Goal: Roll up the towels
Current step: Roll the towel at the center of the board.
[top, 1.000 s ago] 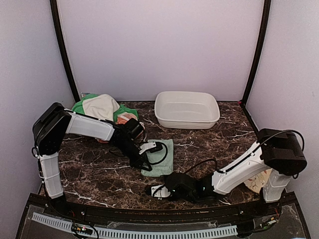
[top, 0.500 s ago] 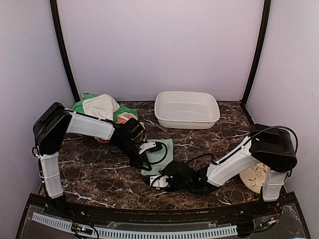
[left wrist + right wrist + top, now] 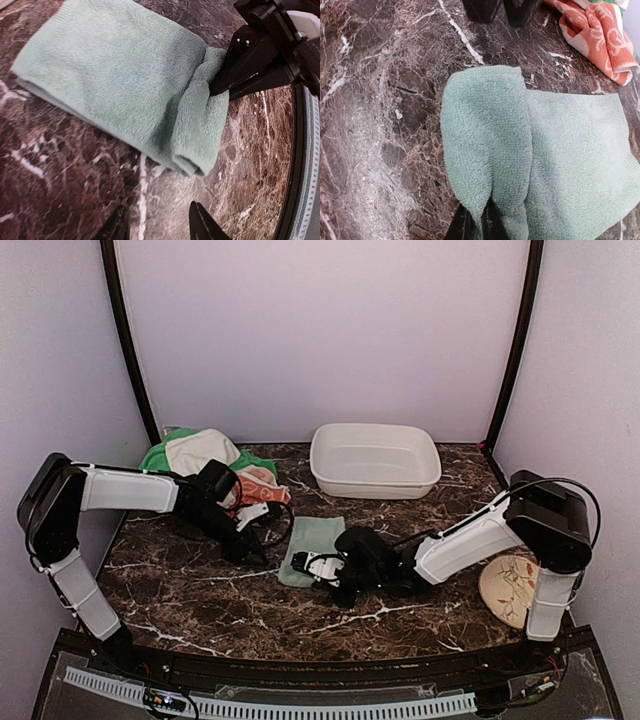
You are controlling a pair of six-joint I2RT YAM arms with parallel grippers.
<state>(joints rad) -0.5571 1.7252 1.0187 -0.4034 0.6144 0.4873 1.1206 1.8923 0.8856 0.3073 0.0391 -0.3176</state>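
Observation:
The small sage-green towel [image 3: 312, 538] lies on the marble table with its near end folded over into a thick roll [image 3: 200, 132]. My right gripper [image 3: 316, 566] is shut on that folded end [image 3: 490, 150]; the cloth is pinched between its black fingers [image 3: 467, 225]. My left gripper [image 3: 250, 548] stands open just left of the towel, with only bare table between its fingertips [image 3: 202, 225]. A heap of cream-white and bright green towels [image 3: 198, 453] sits at the back left, and an orange swirl-patterned one [image 3: 595, 30] lies at its edge.
A white plastic basin [image 3: 375, 458] stands at the back centre. A round floral plate [image 3: 508, 590] lies at the near right, partly behind the right arm. Black frame posts rise at both back corners.
My left gripper has let go of the towel, opened and drawn back to the left. My right gripper came forward from the near edge and shut on the towel's folded end.

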